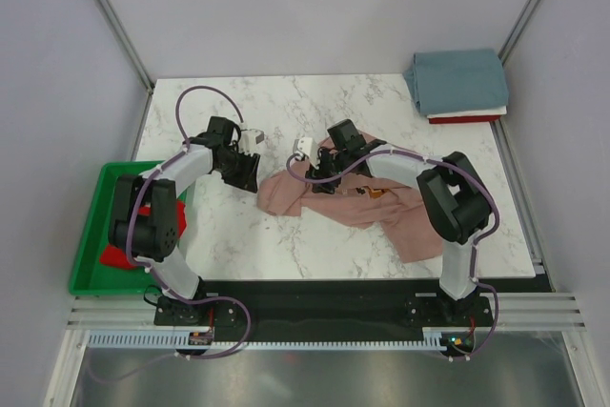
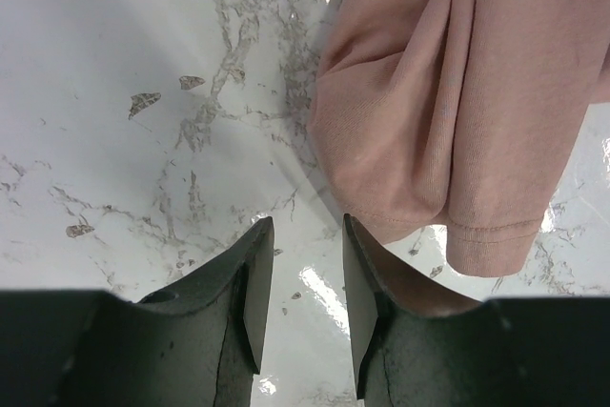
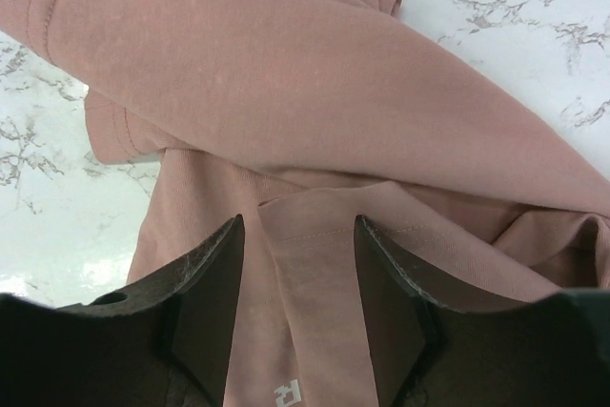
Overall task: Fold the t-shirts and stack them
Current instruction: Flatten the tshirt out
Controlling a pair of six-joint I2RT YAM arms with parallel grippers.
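- The left gripper [image 2: 305, 226] hangs low over the marble table [image 1: 238, 235], just to the left of the dusty-pink t-shirt [image 1: 362, 202].
- Its jaws stand apart with only bare marble between them, so it holds nothing. In the left wrist view the right-hand finger [image 2: 367, 312] sits against the edge of a rolled fold of pink cloth near the hem. Whether it actually touches the cloth cannot be told.
- The right gripper [image 3: 298, 224] is down on the left part of the pink t-shirt, fingers pointing into the cloth.
- Its jaws are parted. A flat band of the shirt lies between them, unbunched, running from one finger to the other. The cloth shows no pinch.
- The dusty-pink t-shirt lies crumpled and unfolded on the centre-right of the table, with several overlapping folds. One lobe trails toward the near right edge.
- A small white print mark [image 3: 286, 390] shows on the band between the right fingers.
- The grey-blue t-shirt [image 1: 457, 78] lies folded at the far right corner of the table, well apart from both grippers.
- It rests on top of a pile; a white layer [image 1: 467, 111] and a red layer [image 1: 467, 119] show under its near edge.
- The green tray [image 1: 114, 169] sits off the left edge of the table, beside the left arm.
- A red cloth [image 1: 119, 256] lies in the tray, largely hidden by that arm; its shape cannot be made out.
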